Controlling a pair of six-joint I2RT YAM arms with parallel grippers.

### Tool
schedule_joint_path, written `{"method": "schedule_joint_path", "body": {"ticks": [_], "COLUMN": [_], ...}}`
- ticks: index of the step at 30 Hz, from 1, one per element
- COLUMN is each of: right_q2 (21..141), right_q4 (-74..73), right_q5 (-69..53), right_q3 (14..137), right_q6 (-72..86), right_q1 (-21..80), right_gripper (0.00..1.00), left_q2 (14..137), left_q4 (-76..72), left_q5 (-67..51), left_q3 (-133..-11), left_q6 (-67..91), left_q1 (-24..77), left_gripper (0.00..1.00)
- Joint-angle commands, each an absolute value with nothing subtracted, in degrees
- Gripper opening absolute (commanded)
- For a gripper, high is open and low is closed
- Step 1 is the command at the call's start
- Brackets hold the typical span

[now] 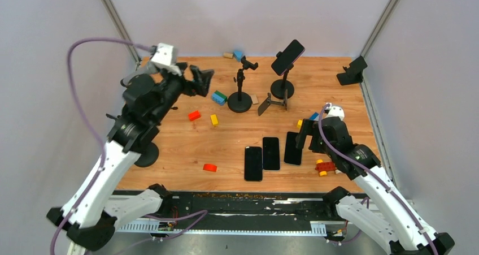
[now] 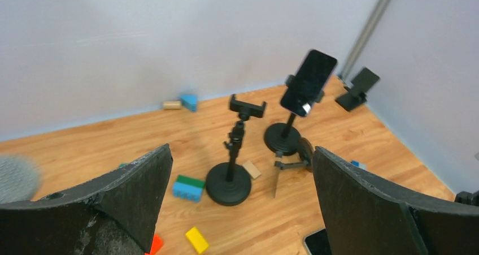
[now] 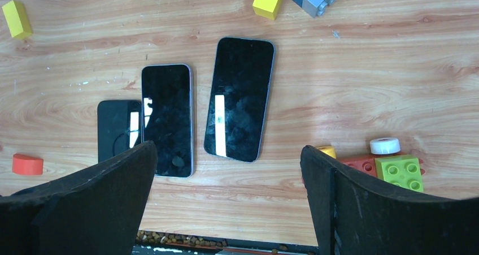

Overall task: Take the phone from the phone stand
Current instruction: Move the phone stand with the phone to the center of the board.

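- Phone (image 1: 288,57) leans long-axis-up on its stand (image 1: 282,89), ahead and right of my left fingers (image 2: 130,193), which are wide and empty.
- Right fingers (image 3: 96,198) are wide too, aimed down at the surface (image 3: 367,85).

A light wooden counter (image 1: 237,136) with clear grain fills the middle. Plain pale grey walls (image 1: 243,17) close it in on three sides, and slim aluminium posts (image 1: 116,20) stand in the two far corners. A black strip (image 1: 237,204) runs along the near edge. The light is soft and even.
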State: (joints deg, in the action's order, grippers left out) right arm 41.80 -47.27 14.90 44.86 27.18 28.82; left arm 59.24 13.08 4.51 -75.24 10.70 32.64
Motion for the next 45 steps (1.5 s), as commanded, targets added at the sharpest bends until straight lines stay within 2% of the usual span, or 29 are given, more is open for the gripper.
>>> {"method": "schedule_joint_path", "body": {"ticks": [1,7,9,13,17,23,29,32,35,40,45], "right_q2": [43.42,47.23,48.22,49.04,48.25,48.17,48.84,49.03,49.37,49.55,49.66], "right_q4": [-45.7,-45.62,-45.68,-45.65,-45.7,-45.7,-45.69,-45.7,-45.7,-45.66,-45.66], "right_q5": [14.05,12.12,11.73,10.75,10.63,10.67,10.67,10.65,10.64,10.43,10.22], "right_q3": [45.43,45.68,45.7,46.01,45.88,45.92,45.75,45.79,45.88,45.79,45.92], "right_q6": [26.79,25.82,25.76,25.13,24.96,24.79,25.04,24.97,24.87,24.89,24.68], "right_q1": [29.11,29.12,29.09,29.1,29.1,29.14,29.11,29.11,29.09,29.09,29.1], "right_gripper": [1.0,1.0,1.0,0.99,0.99,0.99,0.99,0.99,0.99,0.99,0.99], "left_q2": [49.99,44.27,44.27,44.05,45.37,52.96,47.82,47.27,49.8,55.78,52.84], "left_q4": [23.76,35.75,38.76,39.98,39.64,50.33,48.98,48.72,49.61,54.45,50.14], "left_q5": [13.6,20.52,18.01,7.28,1.26,3.11,11.35,9.04,2.92,3.26,4.04], "left_q3": [-73.08,-74.42,-72.94,-62.47,-52.73,-56.19,-52.96,-50.49,-51.18,-55.68,-54.49], "left_q6": [13.76,15.86,17.76,23.73,31.27,30.87,39.47,41.65,37.35,31.74,32.47], "left_q1": [31.69,31.73,31.77,31.77,31.79,31.79,31.77,31.77,31.74,31.76,31.69], "left_gripper": [1.0,1.0,1.0,1.0,1.0,1.0,1.0,1.0,1.0,1.0,1.0]}}
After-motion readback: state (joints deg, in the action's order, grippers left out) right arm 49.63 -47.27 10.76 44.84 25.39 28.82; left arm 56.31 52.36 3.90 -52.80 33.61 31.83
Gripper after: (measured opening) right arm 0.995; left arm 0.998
